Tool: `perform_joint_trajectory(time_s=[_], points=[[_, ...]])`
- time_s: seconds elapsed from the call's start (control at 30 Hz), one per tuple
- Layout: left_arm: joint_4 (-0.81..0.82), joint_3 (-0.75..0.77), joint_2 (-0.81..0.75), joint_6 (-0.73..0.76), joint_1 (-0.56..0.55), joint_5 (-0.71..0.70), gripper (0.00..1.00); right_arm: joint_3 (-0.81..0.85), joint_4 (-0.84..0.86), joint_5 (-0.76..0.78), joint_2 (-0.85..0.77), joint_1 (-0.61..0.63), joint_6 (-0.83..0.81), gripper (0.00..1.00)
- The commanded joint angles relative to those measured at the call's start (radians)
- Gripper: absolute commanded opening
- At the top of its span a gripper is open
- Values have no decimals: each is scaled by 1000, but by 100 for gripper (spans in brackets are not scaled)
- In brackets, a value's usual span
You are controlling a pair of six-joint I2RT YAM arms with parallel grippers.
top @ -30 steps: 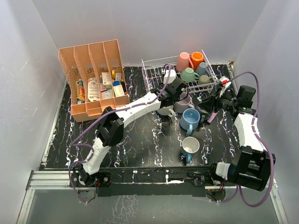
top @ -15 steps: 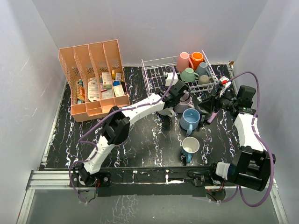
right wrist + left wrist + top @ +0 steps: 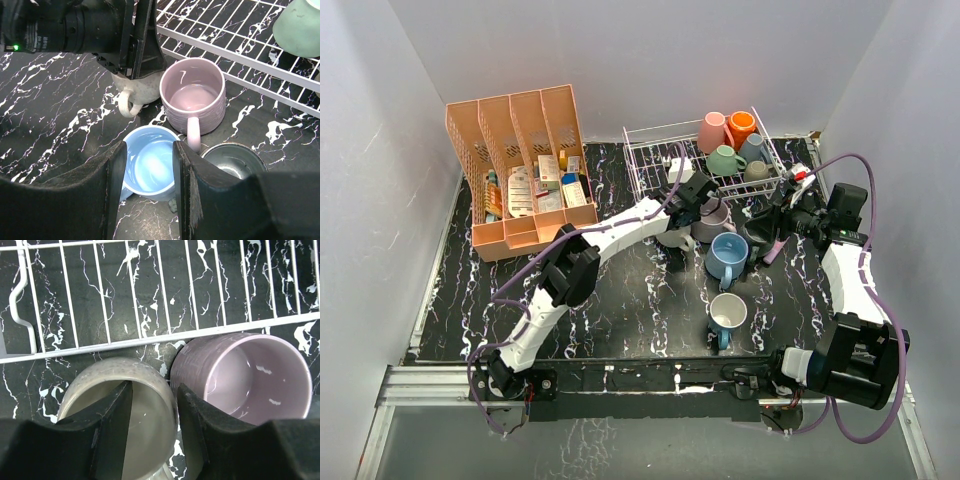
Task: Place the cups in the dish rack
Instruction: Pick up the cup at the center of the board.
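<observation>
We see the cream mug (image 3: 150, 426) on the table (image 3: 60, 100), just beside the lilac mug (image 3: 255, 375) and outside the dish rack (image 3: 150, 338). Our left claw (image 3: 154, 395) straddles its wall, jaws apart. Our right claw (image 3: 147, 150) hangs open above the light blue mug (image 3: 150, 172).

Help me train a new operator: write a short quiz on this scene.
1. Which mug's rim does the left gripper straddle? A red; B cream; C yellow.
2. True or false: the lilac mug stands inside the rack.
3. Fill in: in its wrist view, the right gripper hovers over the ___ mug.
Key: 1 B. 2 False; it stands on the table, just outside the rack. 3 blue.
</observation>
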Motion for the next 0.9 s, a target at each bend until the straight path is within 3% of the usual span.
perform_joint_trajectory(time_s=[0.0,0.33,0.53,0.87], points=[[-24,6,16,-55,13,28,38,13,31,0,-30,-6,-1,45],[-16,-26,7,-90,23,51,30,10,34,-1,-32,-6,0,45],[22,-90,-58,-89,23,46,0,8,39,-1,-29,-6,0,45],[136,-318,-295,-150,23,93,0,2,44,-23,-20,-6,4,45]])
